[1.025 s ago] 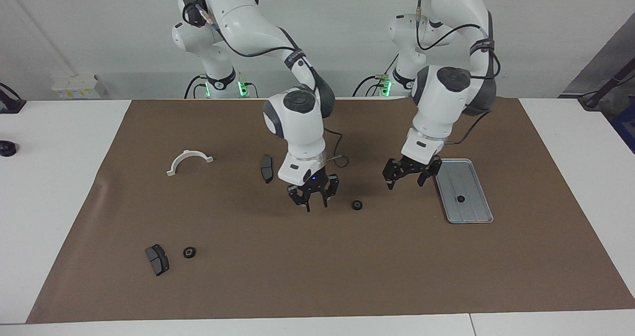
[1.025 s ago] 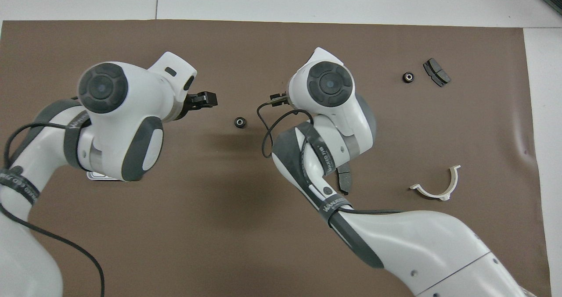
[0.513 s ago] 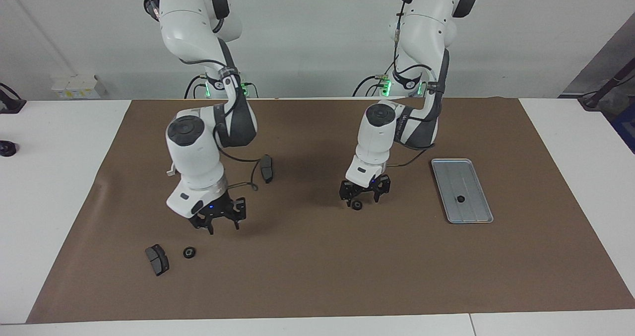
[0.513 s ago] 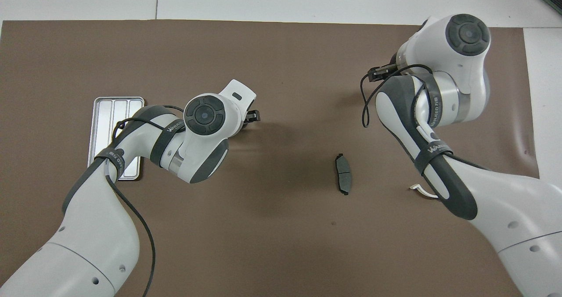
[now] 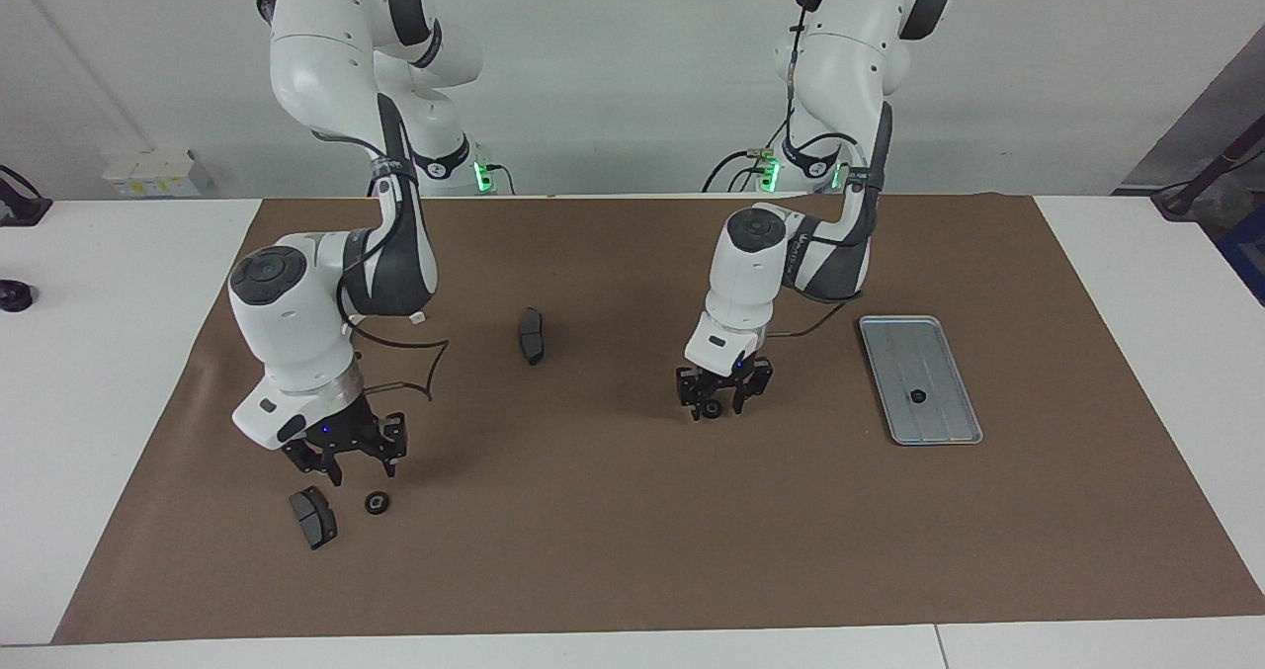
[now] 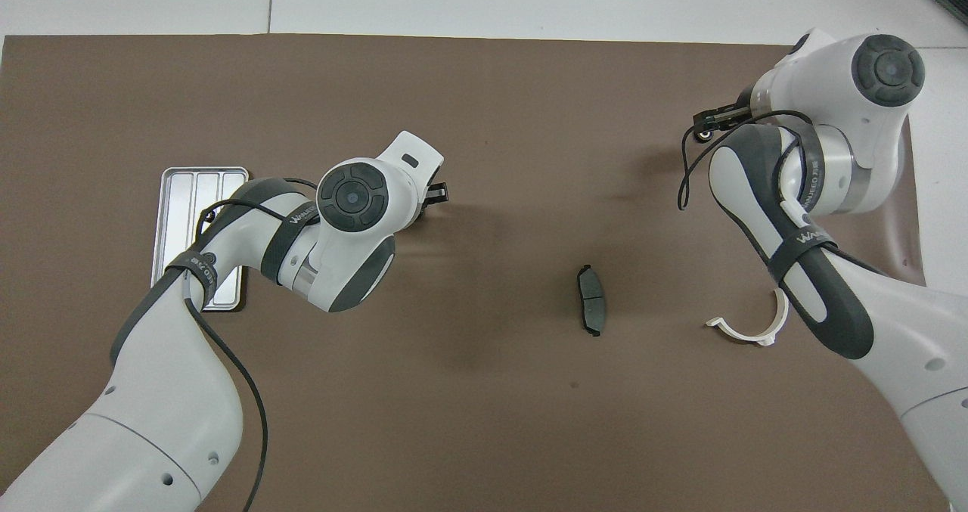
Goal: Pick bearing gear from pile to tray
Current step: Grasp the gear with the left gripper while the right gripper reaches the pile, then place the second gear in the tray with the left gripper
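The fingers (image 5: 686, 400) of our left gripper (image 5: 714, 404) stood apart around a bearing gear (image 5: 711, 410) at mid-mat (image 5: 613, 531), not yet clamped. Our right gripper (image 5: 358, 466), also spread, hung over a second gear (image 5: 377, 502). We judged the pickup step in hand. Next: close, lift, and carry to the tray (image 5: 964, 430) at the left arm's end.

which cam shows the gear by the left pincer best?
Facing view: the gear lies on the mat between the left pincer's fingers, and the tray is in full sight. Overhead, the arm's wrist hides that gear and only the pincer's tip shows.
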You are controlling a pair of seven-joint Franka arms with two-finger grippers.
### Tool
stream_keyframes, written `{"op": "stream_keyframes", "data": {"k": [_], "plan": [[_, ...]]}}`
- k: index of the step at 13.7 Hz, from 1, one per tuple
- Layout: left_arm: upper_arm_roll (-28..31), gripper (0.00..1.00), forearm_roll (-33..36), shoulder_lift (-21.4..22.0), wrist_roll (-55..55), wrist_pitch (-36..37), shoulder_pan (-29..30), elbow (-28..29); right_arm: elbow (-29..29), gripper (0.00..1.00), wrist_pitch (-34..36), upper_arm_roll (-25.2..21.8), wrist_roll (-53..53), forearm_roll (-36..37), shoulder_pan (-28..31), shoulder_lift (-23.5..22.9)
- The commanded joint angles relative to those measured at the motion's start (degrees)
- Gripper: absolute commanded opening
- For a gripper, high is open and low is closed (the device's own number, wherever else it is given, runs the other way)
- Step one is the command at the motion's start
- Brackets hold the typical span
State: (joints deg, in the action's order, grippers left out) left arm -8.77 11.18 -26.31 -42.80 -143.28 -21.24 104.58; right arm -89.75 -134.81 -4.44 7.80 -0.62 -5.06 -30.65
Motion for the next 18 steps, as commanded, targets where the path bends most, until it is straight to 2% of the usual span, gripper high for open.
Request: {"op": "stream_keyframes", "data": {"k": [1,5,6,7,8,11,13,14,16,18], "plan": [[0.95,0.66,1.65,-0.5,-1.59,-1.74,-0.91,0.53,-1.48,0.68,-5.88,0.93,0.47,0.09,1.1,-1.77],[0.95,0.65,1.65,-0.41,-1.68,-2.62,-1.0,2.2,-1.92,0.68,-7.74,0.93,0.29,0.09,0.84,-3.18],[0.95,0.6,1.65,-0.41,-1.68,-2.62,-1.43,2.38,-2.79,0.68,-8.53,0.93,0.38,0.09,0.93,-3.18],[0.95,0.41,1.65,-0.32,-1.85,-2.53,-1.61,2.38,-3.41,0.68,-9.32,0.84,0.38,0.09,0.93,-3.1],[0.95,0.01,1.65,-0.32,-2.11,-2.53,-1.61,2.38,-3.85,0.68,-9.94,0.93,0.29,0.09,0.93,-3.18],[0.95,0.0,1.48,-0.24,-2.12,-0.52,-1.17,0.98,-5.35,0.66,-10.21,0.93,0.29,0.09,0.84,-3.1],[0.86,0.0,1.04,-0.06,-1.94,4.47,-0.82,-2.44,-6.04,0.63,-10.73,0.84,0.29,0.09,0.84,-3.18],[1.12,0.0,1.04,0.99,-1.5,6.24,-0.3,-2.89,-6.75,0.6,-11.6,0.84,0.38,0.09,0.84,-3.1],[0.69,0.0,0.95,5.98,0.25,9.23,4.17,-1.93,-7.28,0.55,-12.4,0.84,0.38,0.09,0.84,-3.1],[0.51,0.0,-3.68,9.94,8.64,13.71,8.92,-1.4,-7.28,0.5,-12.49,0.84,0.47,0.09,0.84,-3.1]]}}
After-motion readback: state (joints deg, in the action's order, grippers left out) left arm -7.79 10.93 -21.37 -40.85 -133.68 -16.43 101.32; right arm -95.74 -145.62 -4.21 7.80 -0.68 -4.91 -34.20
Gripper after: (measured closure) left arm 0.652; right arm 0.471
